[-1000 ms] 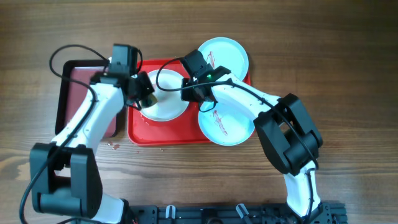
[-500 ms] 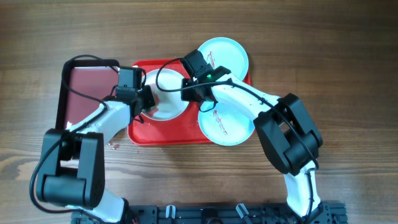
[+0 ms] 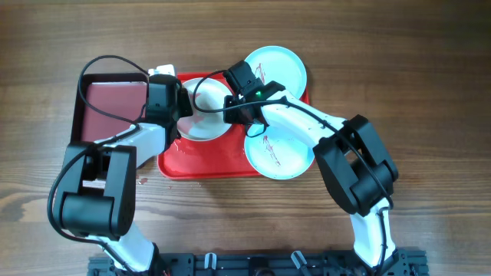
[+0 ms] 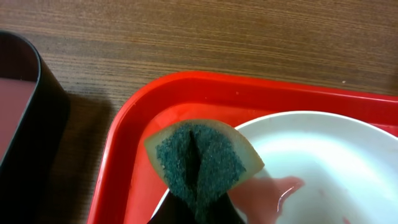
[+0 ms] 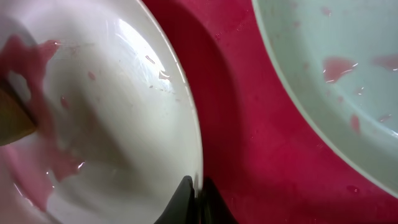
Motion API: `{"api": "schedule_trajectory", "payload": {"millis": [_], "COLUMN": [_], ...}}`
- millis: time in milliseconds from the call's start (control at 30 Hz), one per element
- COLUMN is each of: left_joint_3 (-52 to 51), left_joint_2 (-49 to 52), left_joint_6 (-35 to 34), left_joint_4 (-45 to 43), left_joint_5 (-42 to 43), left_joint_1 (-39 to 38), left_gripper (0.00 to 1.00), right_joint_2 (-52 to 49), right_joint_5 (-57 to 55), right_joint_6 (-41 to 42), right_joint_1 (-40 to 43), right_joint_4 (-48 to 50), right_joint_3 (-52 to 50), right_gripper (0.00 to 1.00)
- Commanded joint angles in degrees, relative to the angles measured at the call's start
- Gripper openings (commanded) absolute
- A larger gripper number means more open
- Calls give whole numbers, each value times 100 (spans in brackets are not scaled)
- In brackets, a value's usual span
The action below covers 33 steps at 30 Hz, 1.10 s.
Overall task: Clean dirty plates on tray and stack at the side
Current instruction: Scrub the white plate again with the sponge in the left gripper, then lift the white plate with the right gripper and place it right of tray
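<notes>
Your left hand (image 4: 194, 213) pinches the sponge (image 4: 202, 158) at the left rim of the white plate (image 4: 323, 155); wipe rightward, toward your right hand (image 5: 195, 200), which clamps the opposite rim

The red tray (image 3: 201, 165) is set on the wooden table (image 3: 406, 46) — a black-rimmed maroon tray (image 3: 111, 103) at its nine o'clock.

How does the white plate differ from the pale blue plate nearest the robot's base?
The white plate is white; the near blue plate is pale blue. The white plate lies inside the red tray, while the near blue plate overhangs its front edge. The white plate shows pinkish wet smears; the near blue plate bears thin scribble marks. Both are round and shallow.
</notes>
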<state>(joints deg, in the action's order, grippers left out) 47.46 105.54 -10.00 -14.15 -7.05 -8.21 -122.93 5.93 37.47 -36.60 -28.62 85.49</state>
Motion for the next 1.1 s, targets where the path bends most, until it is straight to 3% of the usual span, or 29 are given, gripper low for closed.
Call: {"api": "schedule_trajectory", "payload": {"millis": [0, 200, 333, 433, 567, 667, 867, 967, 1067], "left_joint_3": [-44, -44, -44, -44, -44, -42, 487, 1126, 1397], "left_joint_2": [116, 116, 116, 118, 118, 92, -730, -1473, -2184], "left_joint_6": [916, 1113, 1034, 238, -1539, -2057, -2044, -1941, -1600], "left_joint_4": [-22, 153, -28, 210, 1322, 2310, 3602, 4312, 4712], "left_joint_5": [-155, 656, -358, -610, -584, 498, 2063, 2859, 3042], "left_joint_1": [15, -597, -916, -632, -166, -129, 17, 599, 1344], "left_gripper": [4, 4, 4, 4, 4, 4, 4, 4, 4], "right_joint_2": [-146, -146, -146, -146, -146, -146, -146, -146, -146], "right_joint_5": [4, 7, 7, 9, 61, 162, 356, 356, 442], "right_joint_6": [-146, -146, -151, -149, -151, -181, -455, -599, -732], "right_joint_1": [-94, -94, -94, -94, -94, -94, -92, -92, -92], "right_joint_4": [7, 13, 9, 11, 26, 50, 13, -59, -55], "right_joint_3": [-118, -118, -118, -118, -118, -118, -118, -118, -116], "right_gripper": [4, 4, 4, 4, 4, 4, 4, 4, 4]}}
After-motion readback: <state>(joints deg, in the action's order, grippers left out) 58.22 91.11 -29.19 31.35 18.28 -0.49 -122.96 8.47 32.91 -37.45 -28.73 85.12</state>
